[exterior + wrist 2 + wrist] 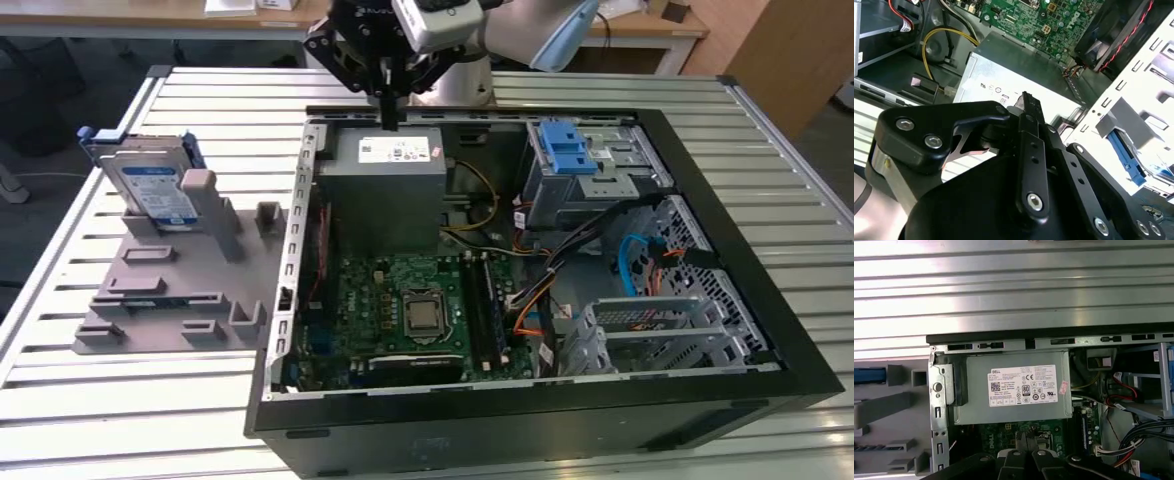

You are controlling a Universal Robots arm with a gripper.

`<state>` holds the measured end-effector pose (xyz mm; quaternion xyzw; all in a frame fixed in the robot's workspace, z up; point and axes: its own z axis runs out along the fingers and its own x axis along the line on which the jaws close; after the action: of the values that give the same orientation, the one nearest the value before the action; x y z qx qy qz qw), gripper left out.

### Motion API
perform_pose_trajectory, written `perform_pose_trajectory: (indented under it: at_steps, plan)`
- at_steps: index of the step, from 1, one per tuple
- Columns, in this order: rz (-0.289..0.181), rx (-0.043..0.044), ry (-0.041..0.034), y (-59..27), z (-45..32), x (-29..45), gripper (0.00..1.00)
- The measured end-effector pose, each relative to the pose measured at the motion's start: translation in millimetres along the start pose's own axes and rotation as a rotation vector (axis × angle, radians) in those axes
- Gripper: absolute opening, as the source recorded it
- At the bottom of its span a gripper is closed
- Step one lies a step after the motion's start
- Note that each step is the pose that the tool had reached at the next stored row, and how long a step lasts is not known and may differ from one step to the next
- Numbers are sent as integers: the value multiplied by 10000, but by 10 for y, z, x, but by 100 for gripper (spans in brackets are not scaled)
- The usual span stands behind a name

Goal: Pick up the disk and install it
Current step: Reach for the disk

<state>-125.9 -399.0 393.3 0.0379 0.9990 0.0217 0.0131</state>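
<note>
The disk [150,186] stands on edge in a grey fixture [174,290] on the table, at the exterior view's left, outside the computer case. It is silver with a white-and-blue label and blue rails. In the first wrist view its blue rail [869,375] shows at the edge. My gripper [390,118] hangs over the far wall of the open case [747,300], above the grey power-supply box [387,190]. It is well apart from the disk. The black fingers [1027,107] lie together with nothing between them, and they show in both wrist views [1026,442].
Inside the case lie a green motherboard [407,310], a metal cage with a blue latch [574,155] and a lower drive cage [654,330] amid loose cables. The slatted metal table [774,130] surrounds the case. A wooden desk stands behind.
</note>
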Motion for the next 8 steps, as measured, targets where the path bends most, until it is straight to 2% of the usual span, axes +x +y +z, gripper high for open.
perform_pose_trajectory:
  at_steps: [8]
  plan:
    - [0, 0, 0, -4, 0, 60, 11]
